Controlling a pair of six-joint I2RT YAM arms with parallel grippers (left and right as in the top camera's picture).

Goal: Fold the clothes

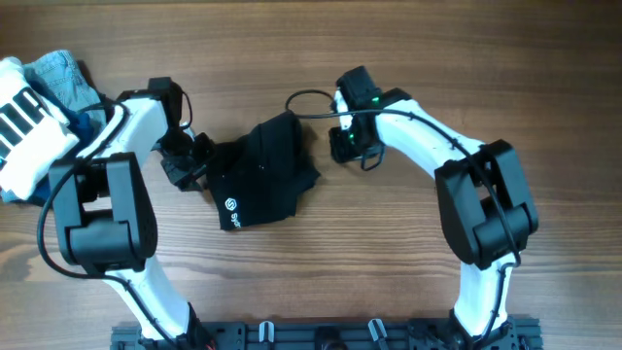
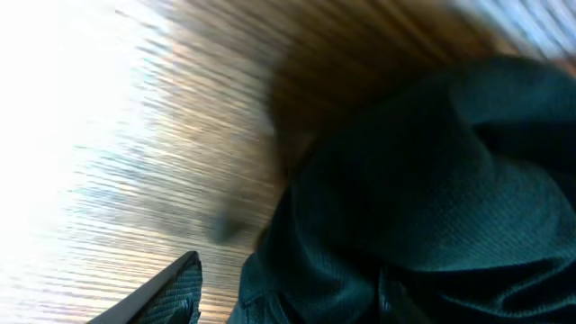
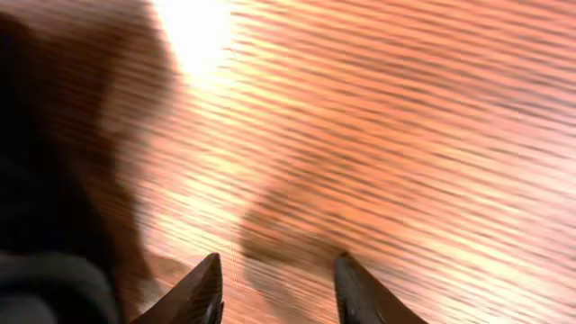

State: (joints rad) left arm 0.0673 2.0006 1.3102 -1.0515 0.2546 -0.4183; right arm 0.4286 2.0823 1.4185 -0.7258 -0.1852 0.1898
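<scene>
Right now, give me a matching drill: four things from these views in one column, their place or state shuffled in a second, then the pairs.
1. black garment
2. clothes pile
3. right gripper
4. left gripper

A. open, over bare table
B. blue and white, at the table's edge
C. crumpled mid-table, white logo showing
D. right at the black garment's side

Pairs: 1-C, 2-B, 3-A, 4-D
</scene>
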